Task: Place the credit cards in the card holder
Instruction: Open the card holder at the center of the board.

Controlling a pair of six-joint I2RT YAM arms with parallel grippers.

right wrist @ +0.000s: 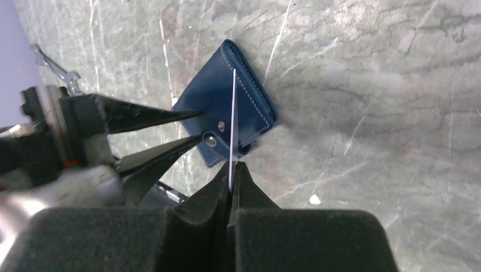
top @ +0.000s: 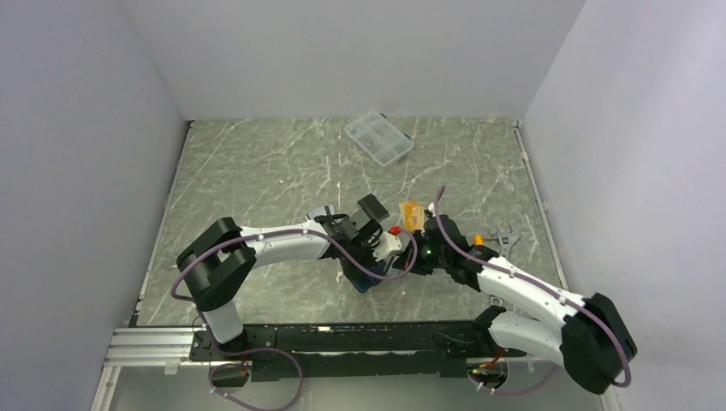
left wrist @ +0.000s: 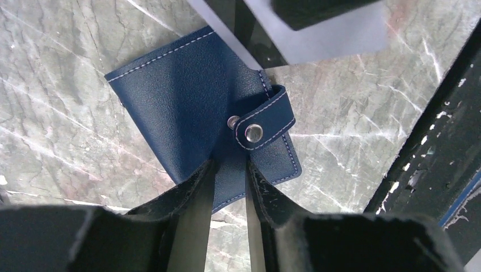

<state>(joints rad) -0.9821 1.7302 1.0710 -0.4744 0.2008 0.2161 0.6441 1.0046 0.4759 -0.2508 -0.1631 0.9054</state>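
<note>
Left hand (left wrist: 230,180) holds its part-open fingers over the near edge of the small navy-blue stitched folding wallet (left wrist: 181,96) lying on the grey marbled bench (left wrist: 51,124), with the snap tab (left wrist: 264,122) just beyond its fingertips. Right hand (right wrist: 231,173) is clenched on a thin silver-grey card (right wrist: 233,113), which is seen edge-on and reaches forward over the wallet.

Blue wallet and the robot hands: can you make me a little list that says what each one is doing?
card holder: navy blue, lying on the marble table
left hand: fingers part open over the card holder's edge, near the snap tab
right hand: shut on a pale card
pale card: held upright on its edge over the card holder; cannot tell if it touches
orange card: lying on the table beyond the hands
</note>
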